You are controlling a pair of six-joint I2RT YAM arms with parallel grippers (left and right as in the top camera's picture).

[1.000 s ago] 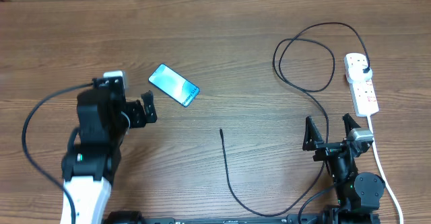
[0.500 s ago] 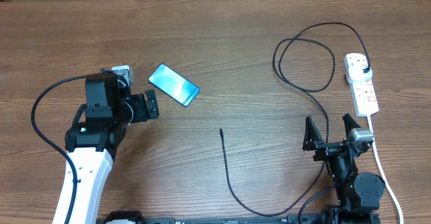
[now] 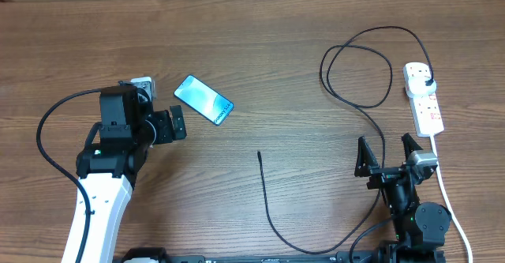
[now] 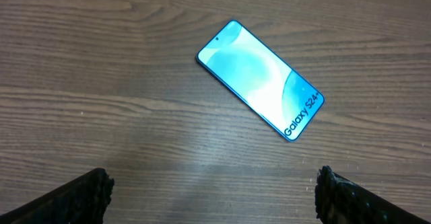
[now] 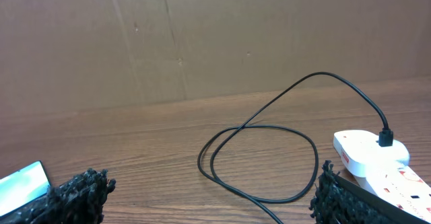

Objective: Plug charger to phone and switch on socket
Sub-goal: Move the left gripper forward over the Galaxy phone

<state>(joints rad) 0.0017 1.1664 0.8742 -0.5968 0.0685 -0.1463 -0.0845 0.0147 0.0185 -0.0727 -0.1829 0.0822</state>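
The phone (image 3: pixel 203 99) lies flat on the wood table, screen glowing teal-blue; it also shows in the left wrist view (image 4: pixel 260 78). My left gripper (image 3: pixel 173 124) is open and empty, just left of and below the phone. The black charger cable (image 3: pixel 359 101) loops at the right; its black plug sits in the white socket (image 3: pixel 423 97), and its small tip (image 3: pixel 259 154) lies free mid-table. My right gripper (image 3: pixel 387 154) is open and empty, below the socket. In the right wrist view the cable loop (image 5: pixel 269 150) and socket (image 5: pixel 374 160) lie ahead.
The socket's white cord (image 3: pixel 450 204) runs down the right side past my right arm. A brown cardboard wall (image 5: pixel 202 35) stands behind the table.
One second ago my left arm was higher; it moved down, then held still. The right arm has not moved.
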